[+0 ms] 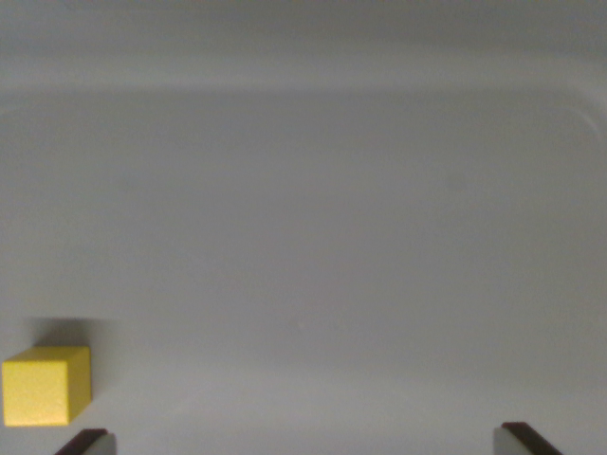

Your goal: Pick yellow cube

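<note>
We see two dark fingers [87, 442] at the near edge, spread wide apart and gripping nothing. One yellow cube [45, 387] rests on the pale grey worktop [322, 237], just beyond the finger on the wrist view's left, outside the gap.

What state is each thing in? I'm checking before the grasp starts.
cube: resting flat on the surface, upright, free, outside the claw, at the wrist view's lower left.
claw: open, empty, only its two fingertips show at the bottom edge.
surface: bare grey, nothing else on it in view.
</note>
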Controlling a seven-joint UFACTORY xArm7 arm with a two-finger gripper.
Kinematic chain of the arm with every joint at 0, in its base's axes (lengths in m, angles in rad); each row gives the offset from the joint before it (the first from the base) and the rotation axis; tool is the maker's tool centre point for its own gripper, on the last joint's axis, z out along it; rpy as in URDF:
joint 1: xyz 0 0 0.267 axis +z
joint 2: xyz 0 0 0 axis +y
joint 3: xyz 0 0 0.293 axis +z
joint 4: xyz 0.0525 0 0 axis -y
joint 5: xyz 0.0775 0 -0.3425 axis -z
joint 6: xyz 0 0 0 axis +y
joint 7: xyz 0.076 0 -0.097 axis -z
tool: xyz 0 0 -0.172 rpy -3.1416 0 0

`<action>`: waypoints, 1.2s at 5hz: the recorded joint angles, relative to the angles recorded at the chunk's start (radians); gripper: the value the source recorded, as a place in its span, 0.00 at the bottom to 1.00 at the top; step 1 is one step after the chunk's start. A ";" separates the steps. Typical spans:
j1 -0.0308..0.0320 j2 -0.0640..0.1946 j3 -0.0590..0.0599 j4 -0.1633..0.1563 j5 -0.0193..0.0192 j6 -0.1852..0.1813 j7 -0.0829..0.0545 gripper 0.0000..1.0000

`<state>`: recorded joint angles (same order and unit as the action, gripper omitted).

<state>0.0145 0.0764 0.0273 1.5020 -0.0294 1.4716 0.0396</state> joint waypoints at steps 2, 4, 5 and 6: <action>0.0095 0.014 0.008 -0.024 -0.0022 -0.035 0.017 0.00; 0.0204 0.029 0.017 -0.052 -0.0047 -0.076 0.036 0.00; 0.0318 0.045 0.027 -0.080 -0.0074 -0.118 0.056 0.00; 0.0318 0.045 0.027 -0.080 -0.0074 -0.118 0.056 0.00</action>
<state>0.0463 0.1216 0.0546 1.4215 -0.0368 1.3537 0.0952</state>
